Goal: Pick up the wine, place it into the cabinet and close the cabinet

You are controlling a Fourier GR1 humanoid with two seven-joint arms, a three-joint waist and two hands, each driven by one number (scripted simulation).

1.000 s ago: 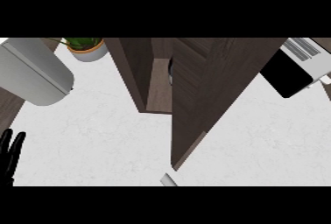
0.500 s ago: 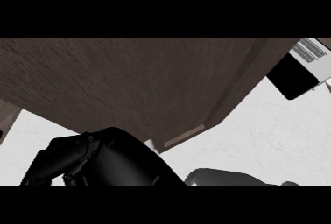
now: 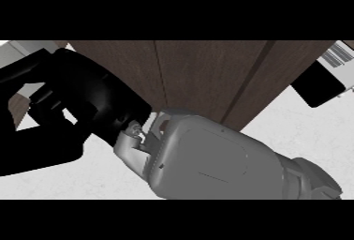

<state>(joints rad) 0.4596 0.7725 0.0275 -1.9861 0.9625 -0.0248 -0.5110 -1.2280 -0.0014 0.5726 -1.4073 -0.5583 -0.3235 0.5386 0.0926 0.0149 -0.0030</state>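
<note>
Head view, steeply down. One grey forearm (image 3: 228, 164) enters from the lower right and crosses toward the upper left, ending in a black hand (image 3: 76, 108) very close to the camera, filling the left side of the view; by its origin this reads as the right hand, though that is a judgement. Fingers (image 3: 41, 154) appear curled inward, but whether they wrap anything cannot be told: black on black, nothing shows between them. Behind it, the dark wood cabinet (image 3: 207, 75) spans the top of the view, with vertical seams between panels; the fronts look flush, so the doors seem shut or nearly so, but the hand covers the left part and an open edge there cannot be ruled out. Wine: not visible anywhere, neither on the pale surface (image 3: 304, 136) nor in the hand; it may be inside the cabinet or hidden behind the hand. Progress, as a judgement: late stage, likely at the door-closing step, unconfirmed. A dark appliance (image 3: 318, 86) is cut off at the upper right edge. Left hand out of view.
</note>
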